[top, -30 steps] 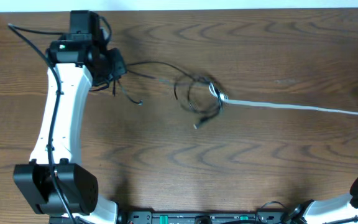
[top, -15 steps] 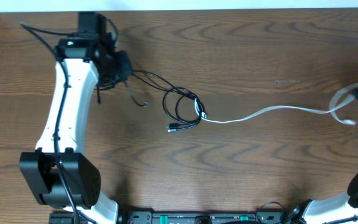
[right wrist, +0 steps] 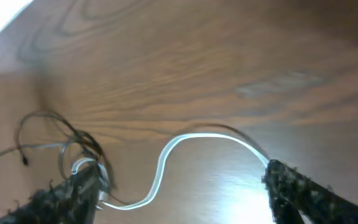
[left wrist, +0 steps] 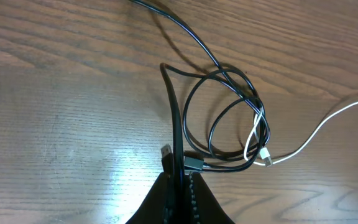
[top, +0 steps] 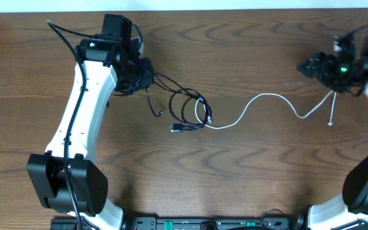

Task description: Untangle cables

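Note:
My left gripper [top: 144, 73] is shut on the black cable [top: 183, 110], a strand of which runs up from between its fingers [left wrist: 166, 202] in the left wrist view. The black cable [left wrist: 175, 124] forms loose loops on the table, and the white cable [left wrist: 319, 130] threads through them at their right side. From the loops the white cable [top: 265, 95] lies slack in a wave toward the right, its plug end free on the wood. My right gripper [top: 315, 66] hovers open above that cable [right wrist: 161, 165], fingers wide apart with nothing held [right wrist: 179, 199].
A short black plug end [top: 160, 114] lies left of the loops. The brown wooden table [top: 248, 179] ends at a white strip along the back edge. Both arm bases stand at the front edge.
The right gripper opened and let go of the white cable, which went from taut to a slack wave. The right arm came in from the right edge. The left gripper moved right with the black cable.

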Robot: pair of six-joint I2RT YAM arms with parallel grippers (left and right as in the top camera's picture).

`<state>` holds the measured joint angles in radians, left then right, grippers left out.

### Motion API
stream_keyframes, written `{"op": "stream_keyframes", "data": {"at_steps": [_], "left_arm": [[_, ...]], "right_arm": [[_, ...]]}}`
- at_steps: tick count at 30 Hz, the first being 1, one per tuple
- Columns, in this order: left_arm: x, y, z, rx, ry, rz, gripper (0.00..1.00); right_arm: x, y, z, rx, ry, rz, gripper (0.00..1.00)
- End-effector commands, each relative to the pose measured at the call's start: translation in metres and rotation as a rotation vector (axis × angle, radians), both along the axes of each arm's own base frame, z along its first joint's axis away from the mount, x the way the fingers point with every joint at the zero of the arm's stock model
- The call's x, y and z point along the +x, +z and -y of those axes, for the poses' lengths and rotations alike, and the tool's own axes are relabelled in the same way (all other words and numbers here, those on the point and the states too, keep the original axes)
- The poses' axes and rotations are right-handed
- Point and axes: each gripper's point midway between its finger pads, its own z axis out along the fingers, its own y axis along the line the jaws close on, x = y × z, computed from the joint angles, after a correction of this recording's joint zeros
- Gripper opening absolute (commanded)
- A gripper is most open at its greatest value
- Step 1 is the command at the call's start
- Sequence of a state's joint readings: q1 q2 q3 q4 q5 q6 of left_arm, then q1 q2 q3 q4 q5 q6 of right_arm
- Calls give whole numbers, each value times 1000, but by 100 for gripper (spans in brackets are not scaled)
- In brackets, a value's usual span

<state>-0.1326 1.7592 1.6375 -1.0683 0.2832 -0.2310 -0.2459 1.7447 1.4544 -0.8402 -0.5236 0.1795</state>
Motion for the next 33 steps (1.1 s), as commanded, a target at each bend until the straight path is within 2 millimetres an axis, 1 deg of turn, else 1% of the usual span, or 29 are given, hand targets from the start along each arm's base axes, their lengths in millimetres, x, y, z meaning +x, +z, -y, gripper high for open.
{"op": "stream_keyframes", "data": {"at_steps": [1, 3, 6, 8, 10, 13, 17, 19, 23, 25, 27, 33], "left_arm": [[0, 1, -1, -2, -3, 0, 10], [1, 0, -4, 14, 25, -1, 11], [3, -2, -16, 62, 112, -7, 11], [5, -2, -23, 80, 148, -6, 11], [6, -2, -28, 69, 201, -14, 11], [7, -2, -36, 55, 267, -25, 11], [7, -2, -37, 43, 288, -31, 12], [6, -2, -37, 43, 287, -36, 11], [3, -5, -37, 48, 286, -52, 11], [2, -6, -37, 49, 286, -58, 11], [3, -8, -37, 50, 286, -64, 11], [3, -18, -29, 12, 271, -101, 11]], "right_arm": [[9, 6, -50, 38, 53, -1, 76], [9, 8, -81, 43, 112, 10, 73], [6, 9, -122, 54, 171, 8, 66], [2, 3, -145, 47, 177, -20, 62], [-1, -6, -169, 43, 191, -48, 57], [-6, -24, -205, 60, 229, -88, 56], [-13, -49, -242, 63, 295, -121, 52], [-18, -62, -257, 61, 322, -142, 51], [-28, -86, -276, 79, 362, -199, 50], [-32, -94, -291, 123, 403, -213, 50], [-33, -98, -301, 160, 429, -217, 48], [-39, -116, -312, 170, 420, -265, 43]]}}
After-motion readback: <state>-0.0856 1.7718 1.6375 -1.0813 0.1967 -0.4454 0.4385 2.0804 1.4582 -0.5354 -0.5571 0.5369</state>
